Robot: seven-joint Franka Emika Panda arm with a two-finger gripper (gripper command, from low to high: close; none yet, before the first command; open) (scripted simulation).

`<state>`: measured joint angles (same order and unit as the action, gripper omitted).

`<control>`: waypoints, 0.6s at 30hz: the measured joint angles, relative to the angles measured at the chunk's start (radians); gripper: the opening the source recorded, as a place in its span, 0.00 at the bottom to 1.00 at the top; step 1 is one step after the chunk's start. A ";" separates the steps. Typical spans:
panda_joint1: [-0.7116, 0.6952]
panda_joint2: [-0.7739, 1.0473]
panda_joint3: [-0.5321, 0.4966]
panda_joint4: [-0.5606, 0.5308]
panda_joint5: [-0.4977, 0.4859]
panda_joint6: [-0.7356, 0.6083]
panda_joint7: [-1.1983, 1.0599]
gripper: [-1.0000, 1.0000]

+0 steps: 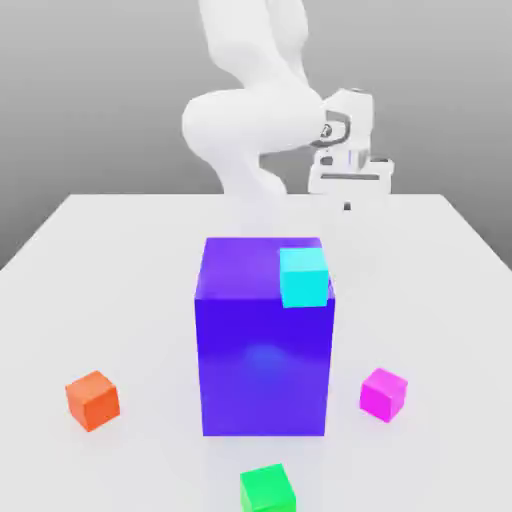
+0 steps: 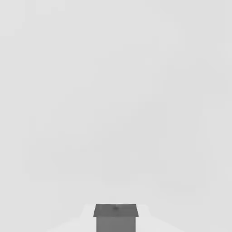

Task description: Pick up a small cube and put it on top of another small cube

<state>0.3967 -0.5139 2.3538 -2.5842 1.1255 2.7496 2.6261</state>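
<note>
The small magenta cube (image 1: 384, 393), plain and glossy, sits lower right of the exterior view; the gripper (image 1: 347, 206) hangs upper right, well apart, its grip unclear.

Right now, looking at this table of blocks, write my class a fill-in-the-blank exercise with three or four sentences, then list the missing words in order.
1. The cyan cube rests on top of the big ____ block.
2. The small cube at the exterior view's left is ____.
3. The pink cube sits on the table at the exterior view's ____ of the big block.
4. The small cube nearest the exterior camera is ____.

Missing words: blue; orange; right; green
</note>
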 joint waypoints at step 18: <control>0.340 0.160 -0.402 -0.089 -0.319 -0.069 0.234 1.00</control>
<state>0.7368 -0.3541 1.9522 -2.6730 0.8069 2.6809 2.8601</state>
